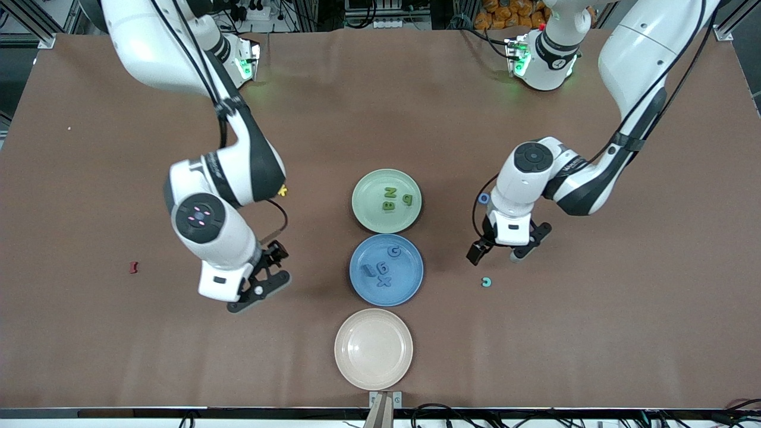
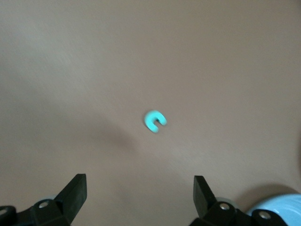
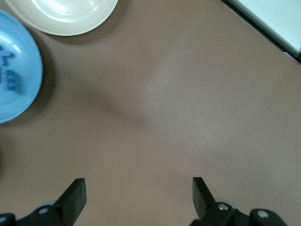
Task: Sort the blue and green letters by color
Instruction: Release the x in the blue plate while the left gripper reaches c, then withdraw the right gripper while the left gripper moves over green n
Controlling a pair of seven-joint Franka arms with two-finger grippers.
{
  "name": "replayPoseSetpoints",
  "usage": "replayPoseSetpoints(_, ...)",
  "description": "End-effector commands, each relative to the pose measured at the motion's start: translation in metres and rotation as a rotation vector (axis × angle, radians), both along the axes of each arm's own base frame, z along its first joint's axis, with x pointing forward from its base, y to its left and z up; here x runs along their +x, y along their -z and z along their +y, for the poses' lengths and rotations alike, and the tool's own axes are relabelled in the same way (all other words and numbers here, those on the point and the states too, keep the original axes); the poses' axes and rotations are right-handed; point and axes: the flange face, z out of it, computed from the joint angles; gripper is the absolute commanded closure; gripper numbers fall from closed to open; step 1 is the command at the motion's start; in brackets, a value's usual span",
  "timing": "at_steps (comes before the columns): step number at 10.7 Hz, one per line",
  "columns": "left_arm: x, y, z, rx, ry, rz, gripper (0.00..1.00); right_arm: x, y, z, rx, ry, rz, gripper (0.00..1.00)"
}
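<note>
Cream plate sits nearest the front cam, bare. Next up, blue plate w/ blue letters in it: G, 1, 6, X. Farthest of the three, green plate w/ green letters: N, 9, B. All 3 plates in a row mid-table, close together.

Teal C lies loose on the table toward the left arm's end, beside the blue plate but well apart. Left gripper hangs over bare table near the C, jaws spread wide, nothing in them. Blue O lies beside the left arm's wrist, partly hidden.

Right gripper is over bare table at the right arm's end, beside the blue plate, jaws wide too, holding nothing. Red piece is well apart from it. Yellow bit peeks out by the right arm.
</note>
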Motion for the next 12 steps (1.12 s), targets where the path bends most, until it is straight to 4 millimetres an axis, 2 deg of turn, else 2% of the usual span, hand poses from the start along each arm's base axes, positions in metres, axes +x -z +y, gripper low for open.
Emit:
replayPoseSetpoints(1,-0.006,0.009,0.037,0.098,0.089,0.040,0.00,-0.021,-0.062,-0.056,0.039,-0.085,0.017,0.00)
replayPoseSetpoints(2,-0.011,0.017,0.047,0.110,0.070,0.066,0.00,-0.022,-0.072,-0.068,0.042,-0.109,0.009,0.00)
replayPoseSetpoints(4,-0.029,0.035,0.061,0.097,-0.077,0.120,0.00,-0.028,-0.086,-0.069,0.046,-0.117,-0.005,0.00)
replayPoseSetpoints(6,-0.050,0.038,0.047,0.079,-0.164,0.139,0.00,-0.037,-0.100,-0.071,0.040,-0.135,-0.020,0.00)
replayPoseSetpoints(7,-0.061,0.039,0.039,0.088,-0.154,0.151,0.00,-0.042,-0.100,-0.055,0.017,-0.160,-0.023,0.00)
replayPoseSetpoints(9,-0.066,0.031,0.032,0.124,-0.136,0.157,0.00,-0.060,-0.125,-0.041,-0.001,-0.129,-0.017,0.00)
replayPoseSetpoints(10,-0.065,0.028,0.033,0.126,-0.135,0.150,0.00,-0.070,-0.133,-0.030,-0.005,-0.092,0.003,0.00)
replayPoseSetpoints(12,-0.065,0.026,0.041,0.124,-0.150,0.151,0.00,-0.090,-0.157,-0.024,-0.009,-0.094,0.067,0.00)
